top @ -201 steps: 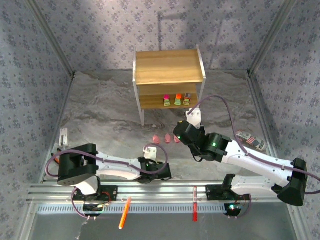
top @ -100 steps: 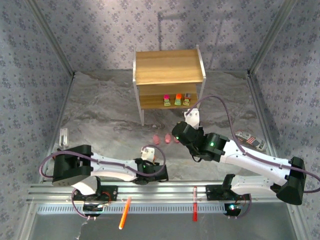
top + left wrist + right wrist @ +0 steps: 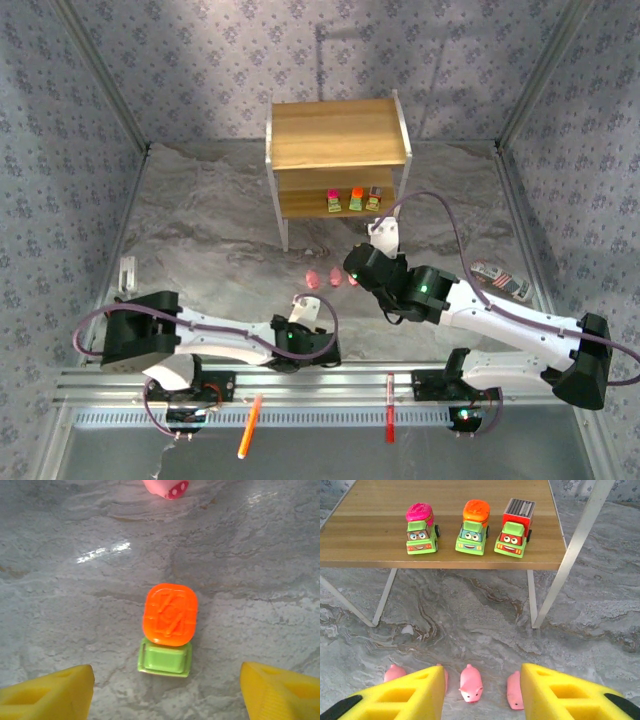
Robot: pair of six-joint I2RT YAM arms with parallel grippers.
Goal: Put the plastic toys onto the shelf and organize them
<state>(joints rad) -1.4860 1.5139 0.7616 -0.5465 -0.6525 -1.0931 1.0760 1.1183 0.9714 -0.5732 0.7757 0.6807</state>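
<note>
Pick in progress, as I read it. My left end effector (image 3: pixel 165 692) stands wide open w/ nothing held, yellow pads (image 3: pixel 55 692) well apart. The orange-top truck (image 3: pixel 169 615) sits on the table (image 3: pixel 65 590) at its 12 o'clock, just ahead of the tips, untouched. One pig (image 3: pixel 167 487) lies further out, also at 12.

Next move, in my judgement: ease fwd and down till the pads flank the green cab, stay square to it, then close. A skewed approach could nudge the truck away.

My right end effector (image 3: pixel 482 700) is partly open and empty, pads either side of the middle pig (image 3: pixel 470 682) w/o contact that I can make out. More pigs lie at its 9 and 3.

Beyond, at 12, is the shelf (image 3: pixel 365 542). Its lower board carries three trucks (image 3: pixel 473 526) in a row, w/ bare wood at their 9 o'clock, room enough for a fourth. No pigs shelved yet.
</note>
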